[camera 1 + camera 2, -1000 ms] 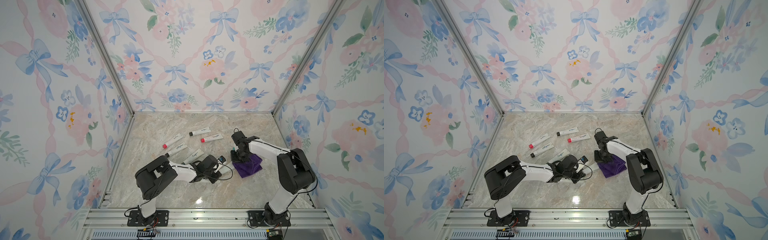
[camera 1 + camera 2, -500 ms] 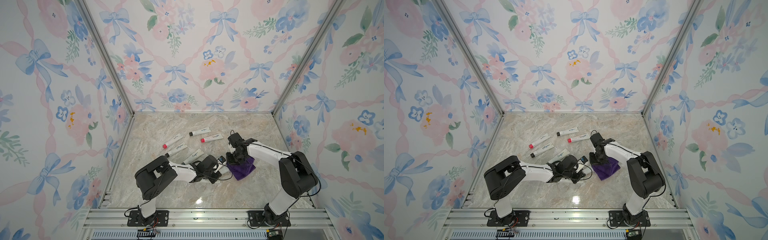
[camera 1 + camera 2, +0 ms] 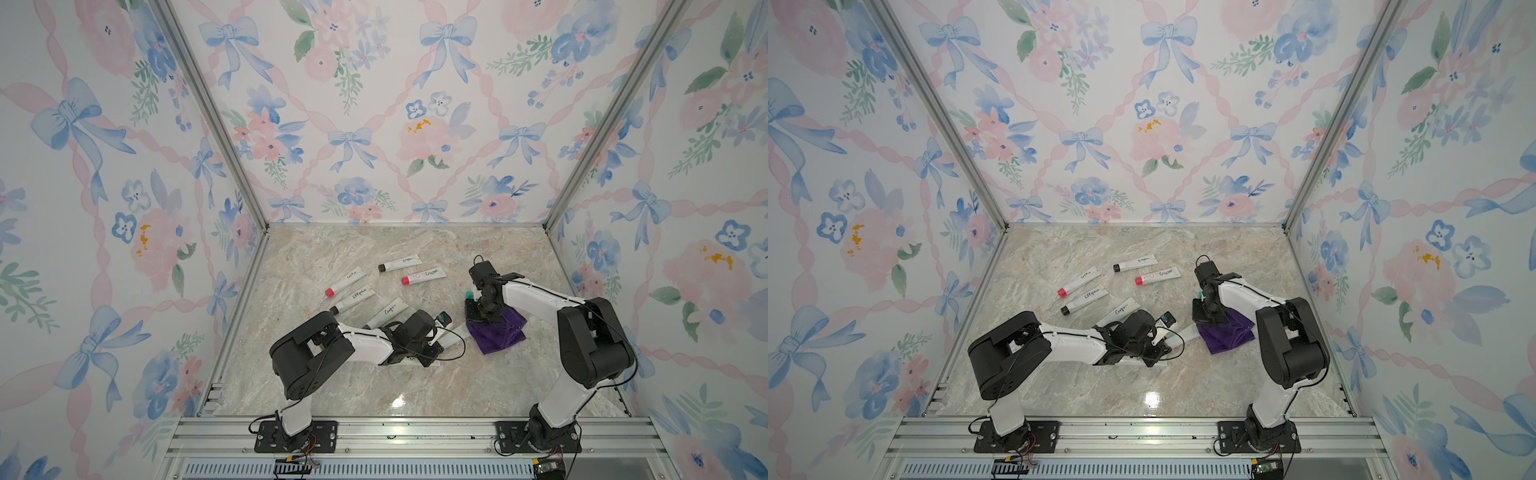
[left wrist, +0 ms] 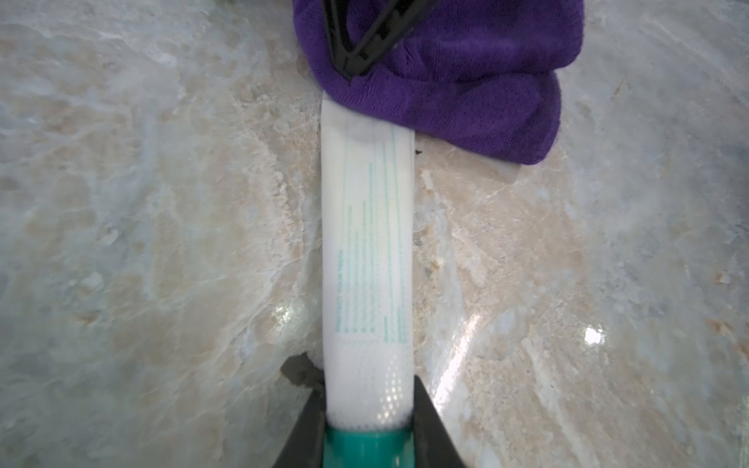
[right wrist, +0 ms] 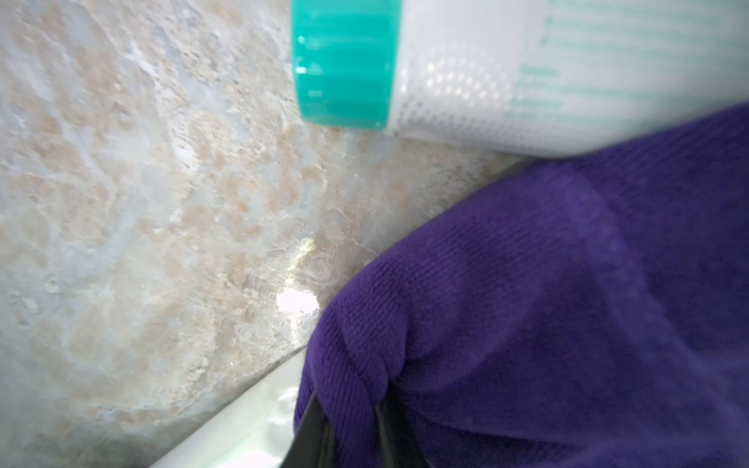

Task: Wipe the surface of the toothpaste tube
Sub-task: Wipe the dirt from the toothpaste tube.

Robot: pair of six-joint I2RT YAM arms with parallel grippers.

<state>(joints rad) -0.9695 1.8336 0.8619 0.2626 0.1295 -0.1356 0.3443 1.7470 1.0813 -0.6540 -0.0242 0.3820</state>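
Purple ribbed cloth (image 3: 500,332), bunched in a heap, sits right of centre in the lower half of both top views. The right gripper (image 5: 352,429) is pinched tight on a fold of it, its two black fingers nearly meeting with the fabric between them. The edge of the cloth lies over the flat crimped end of a white toothpaste tube with a teal cap (image 4: 369,243), touching it.

That tube lies flat on the beige marble tabletop (image 3: 374,390). It runs from the cloth toward the left gripper (image 4: 367,405), which sits just left of the heap in both top views. The left gripper is clamped on the tube at its shoulder, right beside the cap, with a dark jaw pressed against each side.

A second white tube with a teal cap (image 5: 506,60) lies at the upper right of the right wrist view, and the cloth hides part of its body there. In both top views only its cap shows, beside the right arm's wrist.

Five more white tubes (image 3: 351,279), with red or black caps where the caps show, lie scattered near the centre of the tabletop, up and left of the cloth and apart from it.
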